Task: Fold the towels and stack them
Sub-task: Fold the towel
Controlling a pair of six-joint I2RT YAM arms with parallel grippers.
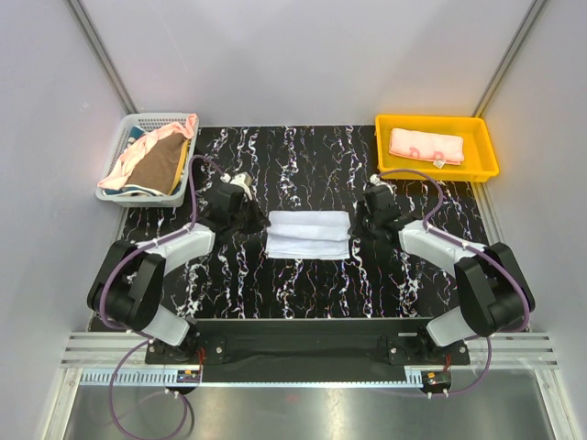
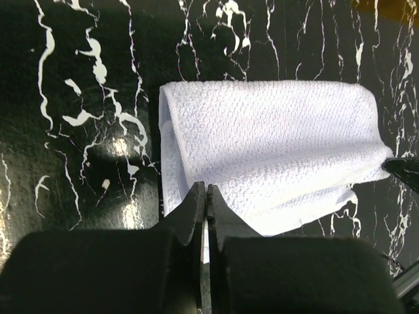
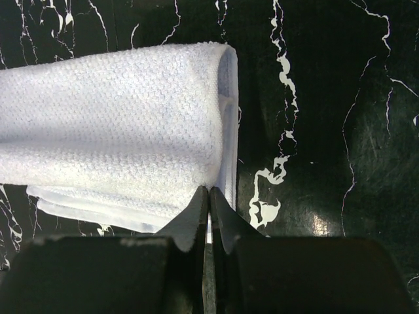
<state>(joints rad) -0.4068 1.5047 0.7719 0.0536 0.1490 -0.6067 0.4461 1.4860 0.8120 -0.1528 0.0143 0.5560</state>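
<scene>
A white, pale blue towel (image 1: 308, 235) lies folded in a long band mid-table; it also shows in the left wrist view (image 2: 275, 144) and the right wrist view (image 3: 118, 124). My left gripper (image 1: 260, 222) (image 2: 206, 190) is shut at the towel's left end, its tips on the near edge of the cloth. My right gripper (image 1: 359, 222) (image 3: 209, 191) is shut at the right end, and the cloth puckers at its tips. A folded pink towel (image 1: 426, 147) lies in the yellow tray (image 1: 431, 119). Pink (image 1: 170, 134) and brown (image 1: 160, 165) towels sit heaped in the white mesh basket (image 1: 158, 117).
The basket stands at the back left and the tray at the back right of the black marbled table (image 1: 303, 284). Grey walls close in the back and both sides. The right gripper's dark tip (image 2: 402, 169) shows at the right edge of the left wrist view.
</scene>
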